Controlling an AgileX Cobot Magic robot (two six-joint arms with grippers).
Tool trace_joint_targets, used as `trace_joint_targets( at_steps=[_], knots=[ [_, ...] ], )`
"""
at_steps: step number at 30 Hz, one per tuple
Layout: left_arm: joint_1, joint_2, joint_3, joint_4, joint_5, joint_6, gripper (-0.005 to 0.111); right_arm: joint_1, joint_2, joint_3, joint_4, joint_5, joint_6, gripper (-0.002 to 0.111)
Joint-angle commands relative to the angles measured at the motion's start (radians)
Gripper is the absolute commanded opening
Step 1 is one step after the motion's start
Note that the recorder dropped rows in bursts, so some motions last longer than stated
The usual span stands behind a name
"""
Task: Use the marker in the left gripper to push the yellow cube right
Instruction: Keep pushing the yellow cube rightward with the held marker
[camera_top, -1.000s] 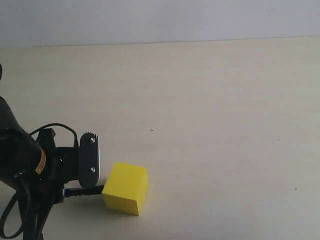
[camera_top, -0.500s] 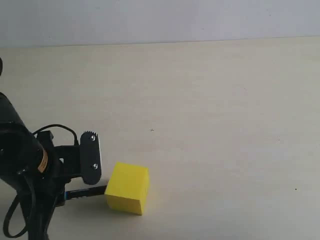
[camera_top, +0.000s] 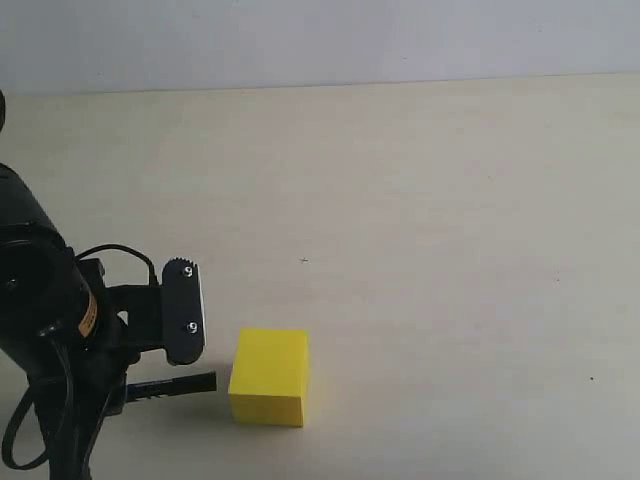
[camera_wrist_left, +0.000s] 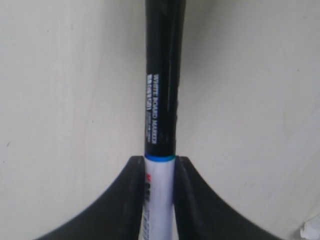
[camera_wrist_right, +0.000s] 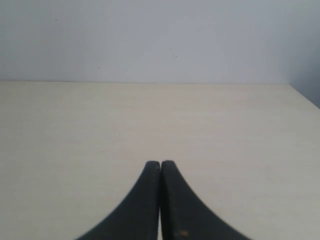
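Observation:
The yellow cube (camera_top: 270, 377) rests on the pale table near the front left of the exterior view. Left of it, my left gripper (camera_top: 170, 385) is shut on the marker (camera_top: 172, 386), which lies level with its black cap pointing at the cube; a small gap shows between the cap's tip and the cube's left face. In the left wrist view the marker (camera_wrist_left: 161, 100) runs straight out from between the two fingers (camera_wrist_left: 134, 200) of the left gripper (camera_wrist_left: 160, 167), pinched at the white barrel. The cube is not seen there. My right gripper (camera_wrist_right: 160, 167) is shut on nothing, over bare table.
The pale tabletop (camera_top: 420, 220) stretches to the right of the cube and back to a light wall (camera_top: 320, 40). The left arm's black body and cables (camera_top: 45, 330) fill the front left corner.
The cube has slid to the right and turned square to the view. The left gripper with the marker has barely moved; the marker's tip now stands slightly off the cube.

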Motion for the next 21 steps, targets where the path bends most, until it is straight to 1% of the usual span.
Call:
trace_joint_targets(
  at_steps=[1, 3, 5, 8, 11, 16, 19, 21],
  knots=[
    [-0.015, 0.010, -0.006, -0.072, -0.074, 0.047, 0.000, -0.006, -0.005, 0.004, 0.001, -0.005, -0.001, 0.000],
    [-0.036, 0.017, -0.010, -0.090, -0.108, 0.082, 0.000, -0.006, -0.005, 0.004, 0.001, -0.005, -0.001, 0.000],
    [-0.055, 0.027, -0.028, -0.088, -0.107, 0.086, 0.000, -0.006, -0.005, 0.004, 0.001, -0.005, -0.001, 0.000],
    [-0.053, 0.032, -0.040, -0.086, -0.074, 0.082, 0.000, -0.006, -0.005, 0.004, 0.001, -0.005, 0.001, 0.000],
    [-0.053, 0.032, -0.040, -0.051, -0.049, 0.073, 0.000, -0.006, -0.005, 0.004, 0.001, -0.005, 0.001, 0.000],
    [-0.053, 0.032, -0.040, 0.007, -0.048, 0.031, 0.000, -0.006, -0.005, 0.004, 0.001, -0.005, -0.001, 0.000],
    [-0.053, 0.041, -0.040, 0.013, -0.094, 0.029, 0.000, -0.006, -0.005, 0.004, 0.001, -0.005, -0.001, 0.000],
    [-0.053, 0.052, -0.042, 0.001, -0.174, 0.029, 0.000, -0.006, -0.005, 0.004, 0.001, -0.005, -0.001, 0.000]
  ],
)
